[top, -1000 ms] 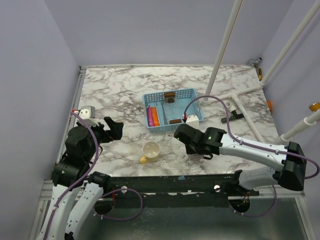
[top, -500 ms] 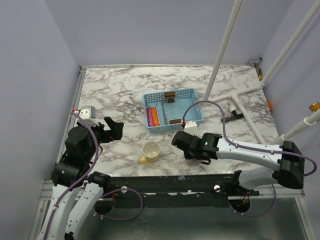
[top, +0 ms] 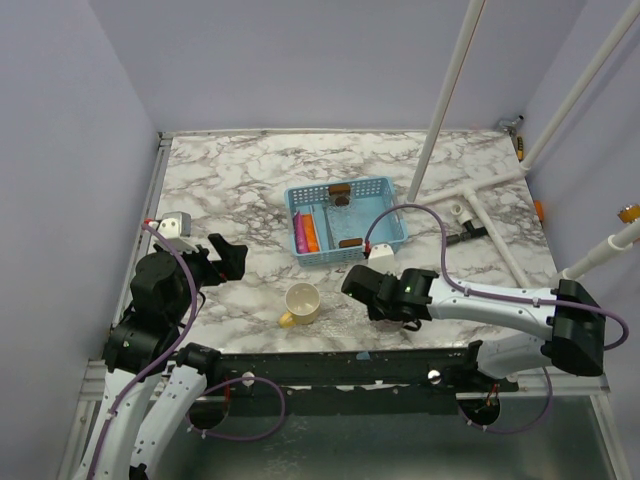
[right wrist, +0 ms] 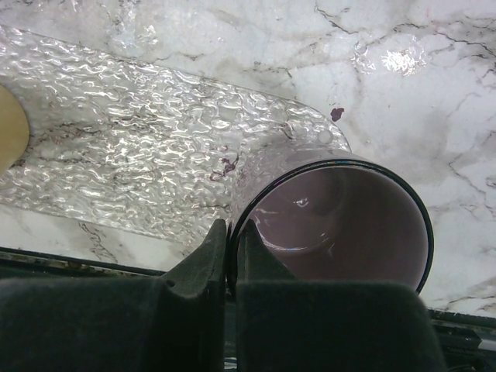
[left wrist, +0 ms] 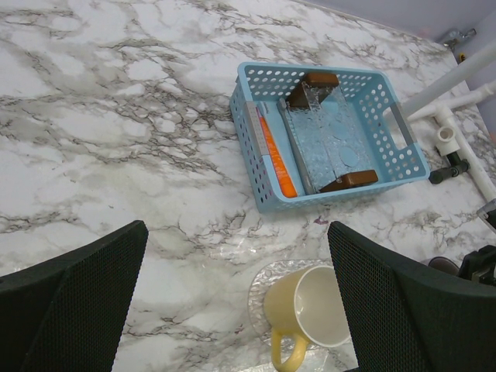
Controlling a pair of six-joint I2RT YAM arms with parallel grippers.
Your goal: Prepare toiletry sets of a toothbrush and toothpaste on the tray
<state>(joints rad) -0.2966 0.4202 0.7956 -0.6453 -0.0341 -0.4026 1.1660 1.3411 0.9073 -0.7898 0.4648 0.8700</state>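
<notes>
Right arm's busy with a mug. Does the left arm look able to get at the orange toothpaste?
Probably yes: its jaws are open and empty, bare marble leads to the tray, the orange toothpaste uncovered.

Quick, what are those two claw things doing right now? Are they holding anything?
Left end effector: open, holding nothing.
Right end effector: closed on the rim of the purple mug.

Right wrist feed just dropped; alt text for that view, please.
The right end effector pinches the rim of an empty purple-grey mug at the corner of a clear textured mat on the marble table. A yellow mug peeks in at left.
</notes>
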